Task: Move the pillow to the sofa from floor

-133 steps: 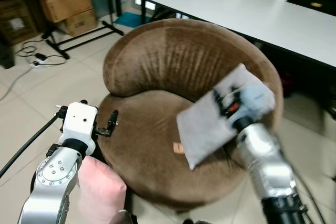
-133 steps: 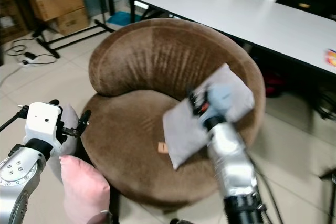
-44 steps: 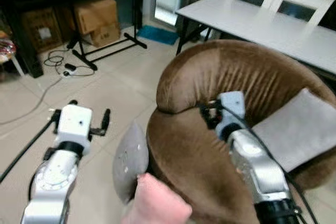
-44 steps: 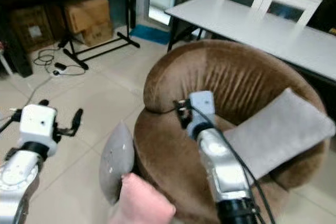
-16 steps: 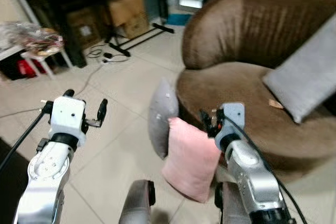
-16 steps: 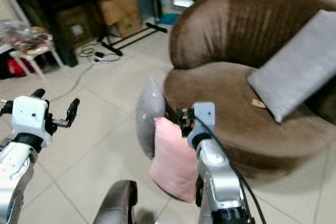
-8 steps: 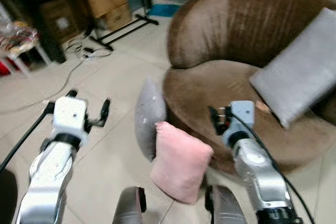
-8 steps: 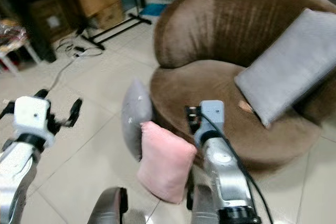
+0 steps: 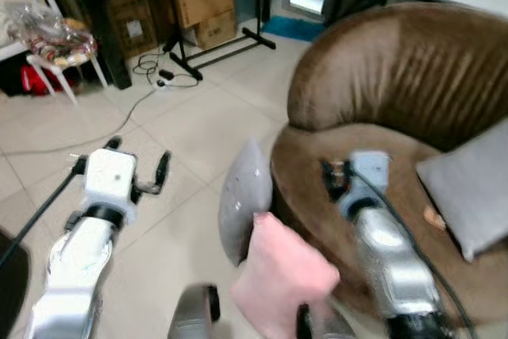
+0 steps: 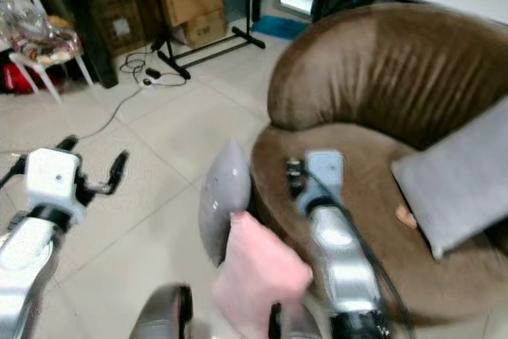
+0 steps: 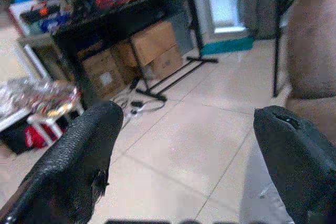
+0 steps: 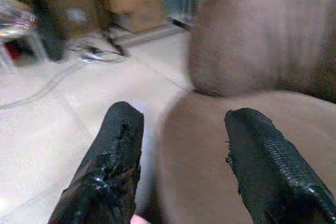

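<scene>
Since half a second ago my head has swung, so the whole scene has shifted, the cardboard boxes point(image 9: 205, 7) and the little stool point(image 9: 49, 45) with it; the pillows themselves lie where they did. Both my arms are raised in front of me, empty. My left gripper point(image 9: 136, 167) hangs over bare floor tiles point(image 9: 182, 117) with its jaws spread wide, holding nothing; my right gripper point(image 9: 333, 176) hovers over the front of the sofa seat, jaws likewise wide apart and empty. The pink pillow point(image 9: 282, 275) stands on the floor, propped against the sofa's front edge, and the grey floor pillow point(image 9: 242, 204) leans upright just beside it, touching the sofa's side; I judge they stay up only because the sofa backs them. On the brown round sofa point(image 9: 381, 61) one grey pillow point(image 9: 468, 188) already rests against the right side of the backrest, and a small tan tag point(image 9: 433, 217) lies on the seat near it. So the sofa holds one pillow, with two left on the floor. I judge the pink one is next, since it is nearest my right arm.
</scene>
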Motion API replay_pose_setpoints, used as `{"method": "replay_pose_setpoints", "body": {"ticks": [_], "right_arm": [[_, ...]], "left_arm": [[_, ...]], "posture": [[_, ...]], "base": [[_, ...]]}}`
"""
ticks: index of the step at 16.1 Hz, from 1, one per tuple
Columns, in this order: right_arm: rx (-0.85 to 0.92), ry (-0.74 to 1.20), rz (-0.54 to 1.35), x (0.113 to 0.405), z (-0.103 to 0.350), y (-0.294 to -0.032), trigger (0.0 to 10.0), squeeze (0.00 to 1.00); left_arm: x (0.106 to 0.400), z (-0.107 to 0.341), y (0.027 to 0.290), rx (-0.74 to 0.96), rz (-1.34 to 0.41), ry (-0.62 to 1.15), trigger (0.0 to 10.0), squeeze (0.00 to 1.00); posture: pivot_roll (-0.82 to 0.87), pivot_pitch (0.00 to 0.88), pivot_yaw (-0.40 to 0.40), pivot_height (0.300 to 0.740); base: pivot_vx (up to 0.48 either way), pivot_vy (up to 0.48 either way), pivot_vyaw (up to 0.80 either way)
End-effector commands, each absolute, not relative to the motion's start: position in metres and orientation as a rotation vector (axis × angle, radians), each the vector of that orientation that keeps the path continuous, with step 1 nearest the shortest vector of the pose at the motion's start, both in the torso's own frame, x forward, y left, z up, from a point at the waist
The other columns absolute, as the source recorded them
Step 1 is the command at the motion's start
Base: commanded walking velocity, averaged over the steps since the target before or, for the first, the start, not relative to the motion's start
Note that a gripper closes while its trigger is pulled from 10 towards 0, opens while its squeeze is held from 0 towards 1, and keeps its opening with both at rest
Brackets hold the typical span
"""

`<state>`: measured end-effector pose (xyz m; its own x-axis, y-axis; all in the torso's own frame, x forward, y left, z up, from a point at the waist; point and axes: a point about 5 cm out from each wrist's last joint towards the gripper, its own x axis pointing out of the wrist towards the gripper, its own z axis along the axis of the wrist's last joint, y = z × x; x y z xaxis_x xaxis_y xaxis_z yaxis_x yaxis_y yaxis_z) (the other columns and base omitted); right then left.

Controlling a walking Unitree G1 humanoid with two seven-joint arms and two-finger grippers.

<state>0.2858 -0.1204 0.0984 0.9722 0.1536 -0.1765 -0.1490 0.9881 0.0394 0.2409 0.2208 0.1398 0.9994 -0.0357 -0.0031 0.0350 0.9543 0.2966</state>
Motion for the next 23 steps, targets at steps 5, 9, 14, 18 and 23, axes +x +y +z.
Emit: {"method": "replay_pose_setpoints", "body": {"ticks": [5,9,14,18,23], "right_arm": [[0.012,0.203,0.145,0.287,0.096,-0.134,10.0,0.00],[0.024,0.215,0.175,0.286,0.093,-0.132,10.0,0.00],[0.005,0.234,0.209,0.284,0.089,-0.135,10.0,0.00],[-0.022,0.242,0.245,0.283,0.088,-0.138,10.0,0.00],[-0.065,0.240,0.344,0.287,0.089,-0.128,10.0,0.00]], "left_arm": [[0.246,0.140,0.213,0.346,-0.047,-0.019,10.0,0.00],[0.244,0.138,0.213,0.368,-0.061,-0.015,10.0,0.00],[0.244,0.136,0.211,0.381,-0.067,-0.011,10.0,0.00],[0.241,0.134,0.214,0.389,-0.054,-0.004,10.0,0.00],[0.239,0.133,0.218,0.393,-0.055,0.006,10.0,0.00]], "posture": [[0.00,0.000,-0.018,0.616],[0.00,0.000,-0.021,0.582],[0.00,0.000,-0.030,0.532],[0.01,0.000,-0.040,0.502],[0.00,0.000,-0.030,0.452]], "base": [[0.124,0.000,0.00],[0.000,0.000,0.00],[0.000,0.000,0.00],[0.000,0.000,0.00],[0.000,0.000,0.00]]}}
